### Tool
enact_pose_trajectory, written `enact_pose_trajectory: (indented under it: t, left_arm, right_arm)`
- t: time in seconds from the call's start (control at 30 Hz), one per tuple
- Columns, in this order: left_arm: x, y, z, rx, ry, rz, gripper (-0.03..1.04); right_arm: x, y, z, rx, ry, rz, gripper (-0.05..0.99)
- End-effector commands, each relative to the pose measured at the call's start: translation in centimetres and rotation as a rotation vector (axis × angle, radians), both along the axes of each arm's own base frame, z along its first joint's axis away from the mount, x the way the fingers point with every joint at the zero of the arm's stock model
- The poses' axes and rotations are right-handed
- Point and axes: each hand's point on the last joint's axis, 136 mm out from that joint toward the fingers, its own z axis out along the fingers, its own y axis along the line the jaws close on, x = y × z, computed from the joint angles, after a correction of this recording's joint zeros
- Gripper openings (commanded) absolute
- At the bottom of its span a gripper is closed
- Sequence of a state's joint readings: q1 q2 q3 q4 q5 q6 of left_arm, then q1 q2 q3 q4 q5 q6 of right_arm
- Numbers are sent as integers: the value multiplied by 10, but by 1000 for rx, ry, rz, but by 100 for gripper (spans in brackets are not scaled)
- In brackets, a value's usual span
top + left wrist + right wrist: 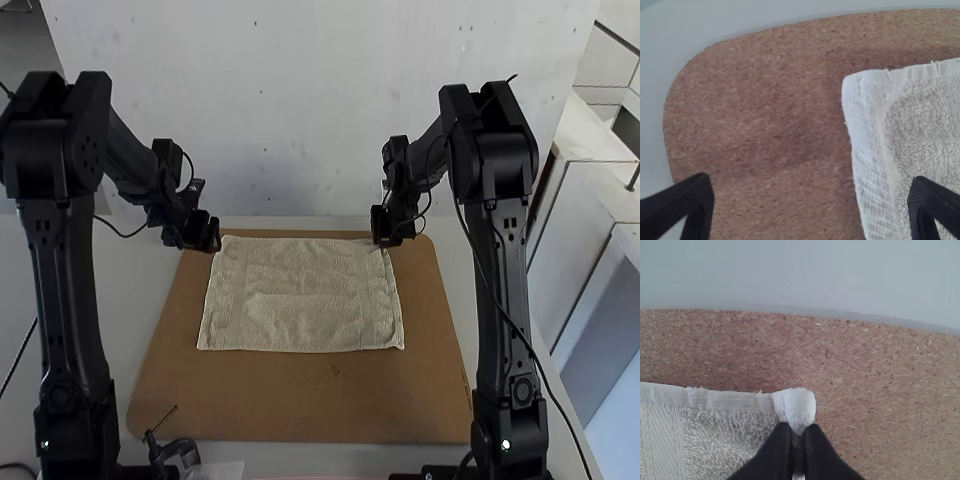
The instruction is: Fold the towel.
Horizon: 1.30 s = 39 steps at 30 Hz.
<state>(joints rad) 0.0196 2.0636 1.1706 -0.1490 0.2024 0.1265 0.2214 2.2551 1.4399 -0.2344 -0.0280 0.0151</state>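
The beige towel (305, 295) lies spread flat on the cork board. My left gripper (212, 240) is beside the towel's far left corner. In the left wrist view my left gripper (810, 207) stands open, its fingers wide apart, with the towel (925, 115) edge and corner between and beyond them. My right gripper (382, 238) is at the far right corner. In the right wrist view my right gripper (797, 435) is shut on the towel (720, 425) right by that corner, which pokes out slightly puckered past the fingertips.
The cork board (300, 400) has rounded corners and extends around the towel on the pale table (110, 300). A small black clamp-like object (175, 452) is at the near left edge of the board, by the left arm's base. A pale wall rises behind the table.
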Motion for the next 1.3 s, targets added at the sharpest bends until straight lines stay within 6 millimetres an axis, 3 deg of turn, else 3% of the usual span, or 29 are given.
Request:
enact_pose_trajectory:
  t: [0.0, 0.23, 0.47, 0.9, 1.0, 1.27]
  left_arm:
    - [4, -17, 18, -21, -39, -28, 85]
    - [12, -44, 20, -32, -52, -65, 85]
    - [22, -49, 13, -34, -47, -50, 80]
    - [21, -27, -12, 9, -1, -6, 80]
    - [23, -22, -11, 10, -6, 5, 72]
    - [24, -20, -16, 8, 0, 18, 63]
  right_arm:
    - [-10, 4, -9, -2, 21, 4, 2]
    - [-10, 5, -3, 5, -4, 7, 2]
    - [-12, 3, 3, 13, -24, 7, 2]
    - [-16, 6, 6, 20, -35, 18, 2]
    - [-17, 8, 7, 24, -39, 23, 2]
    - [-18, 7, 7, 26, -45, 21, 2]
